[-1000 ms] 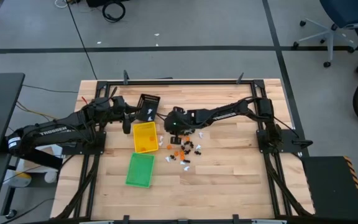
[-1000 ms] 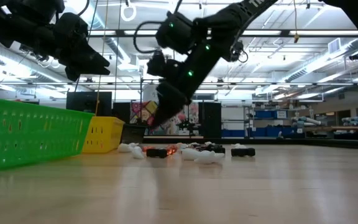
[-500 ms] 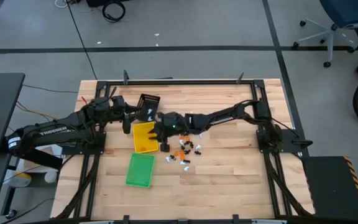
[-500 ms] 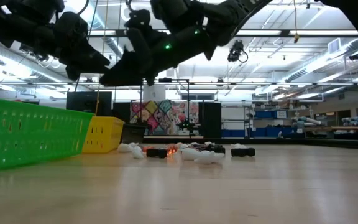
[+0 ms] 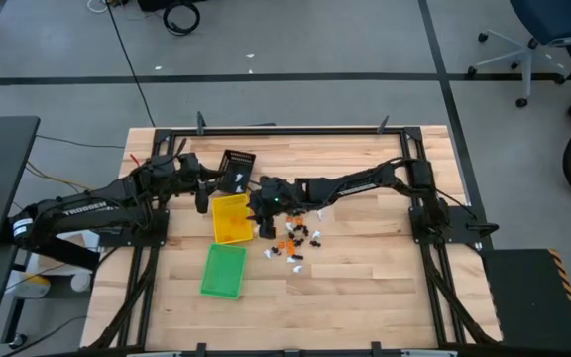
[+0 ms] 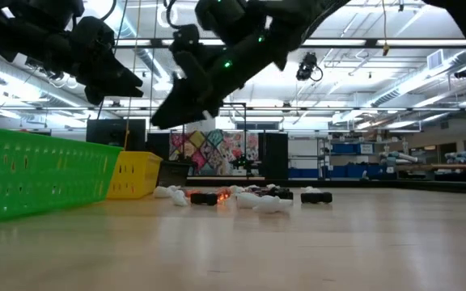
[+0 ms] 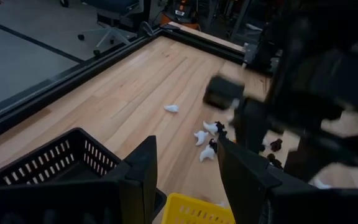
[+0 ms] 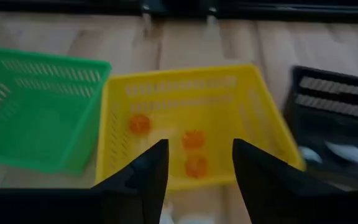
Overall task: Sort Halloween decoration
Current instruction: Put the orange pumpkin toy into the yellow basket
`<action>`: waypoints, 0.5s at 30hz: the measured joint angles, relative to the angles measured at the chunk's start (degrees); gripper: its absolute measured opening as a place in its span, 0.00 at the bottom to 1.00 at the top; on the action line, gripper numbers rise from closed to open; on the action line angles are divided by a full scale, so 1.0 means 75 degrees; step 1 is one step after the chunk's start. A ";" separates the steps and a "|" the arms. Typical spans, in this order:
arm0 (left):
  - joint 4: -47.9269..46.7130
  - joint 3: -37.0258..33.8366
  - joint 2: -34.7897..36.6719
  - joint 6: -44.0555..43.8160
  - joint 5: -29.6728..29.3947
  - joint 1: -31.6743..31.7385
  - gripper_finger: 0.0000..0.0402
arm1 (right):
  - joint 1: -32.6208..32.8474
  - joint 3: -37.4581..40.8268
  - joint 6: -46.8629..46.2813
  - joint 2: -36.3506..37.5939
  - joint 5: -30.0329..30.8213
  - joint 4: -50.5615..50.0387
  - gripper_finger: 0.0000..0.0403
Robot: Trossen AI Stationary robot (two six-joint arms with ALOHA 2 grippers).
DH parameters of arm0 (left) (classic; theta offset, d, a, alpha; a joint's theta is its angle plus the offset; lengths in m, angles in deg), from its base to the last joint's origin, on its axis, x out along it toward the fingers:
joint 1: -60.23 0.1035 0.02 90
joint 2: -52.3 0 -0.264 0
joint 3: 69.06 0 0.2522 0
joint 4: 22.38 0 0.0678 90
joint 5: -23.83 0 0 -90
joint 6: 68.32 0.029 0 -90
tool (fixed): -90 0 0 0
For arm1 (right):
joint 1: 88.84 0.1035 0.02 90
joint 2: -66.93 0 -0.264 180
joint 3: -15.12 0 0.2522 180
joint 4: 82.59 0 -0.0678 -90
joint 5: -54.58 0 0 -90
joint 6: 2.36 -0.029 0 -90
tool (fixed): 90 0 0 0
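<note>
Orange trinkets (image 8: 192, 139) lie in yellow tray (image 8: 180, 87), below right gripper's (image 8: 194, 163) parted jaws.

Table (image 5: 365, 258): pale wooden planks, smooth, with a soft satin sheen in the low view; framed by matt black metal rails (image 5: 295, 129). Centre left of the high view: yellow tray (image 5: 231, 220), green tray (image 5: 223, 271) and black tray (image 5: 237, 165), all of perforated plastic with slotted walls, lightly glossy. Arms and the fingers (image 8: 138, 180) at the lower edge of the right wrist view: dark, matt, plastic-like casing. Halloween decoration (image 5: 295, 238): small white, orange and black pieces, seemingly plastic; finish too small to judge. Floor (image 5: 295, 40) at the top of the high view: smooth grey surface.
</note>
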State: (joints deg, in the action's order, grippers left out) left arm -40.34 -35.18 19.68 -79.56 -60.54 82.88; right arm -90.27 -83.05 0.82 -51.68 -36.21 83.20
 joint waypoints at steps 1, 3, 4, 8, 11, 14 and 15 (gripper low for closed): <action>-0.0037 0.0000 0.0000 0.0003 0.0000 0.0000 0.35 | 0.0036 -0.0004 -0.0003 0.0094 0.0029 -0.0311 0.45; -0.0045 0.0000 0.0000 0.0002 0.0000 0.0000 0.35 | 0.0156 -0.0011 -0.0014 0.0149 0.0045 -0.0870 0.44; -0.0037 0.0000 0.0000 0.0003 -0.0001 0.0000 0.35 | 0.0234 -0.0001 -0.0043 0.0145 0.0041 -0.1168 0.44; 0.0003 0.0000 0.0000 0.0005 -0.0001 0.0000 0.35 | 0.0533 0.0436 -0.0140 0.0070 0.0066 -0.1256 0.45; 0.0015 0.0000 0.0000 0.0005 -0.0003 0.0000 0.35 | 0.0666 0.0946 -0.0217 0.0064 0.0485 -0.0870 0.45; 0.0019 0.0000 0.0000 0.0004 -0.0003 0.0000 0.35 | 0.0662 0.1319 -0.0400 0.0065 0.0556 -0.0294 0.46; 0.0027 0.0000 0.0000 0.0002 -0.0003 0.0000 0.35 | 0.0631 0.1472 -0.0432 0.0067 0.0552 -0.0040 0.46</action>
State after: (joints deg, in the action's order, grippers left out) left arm -40.14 -35.18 19.68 -79.55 -60.56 82.88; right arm -85.54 -72.01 -2.42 -51.18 -32.07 82.90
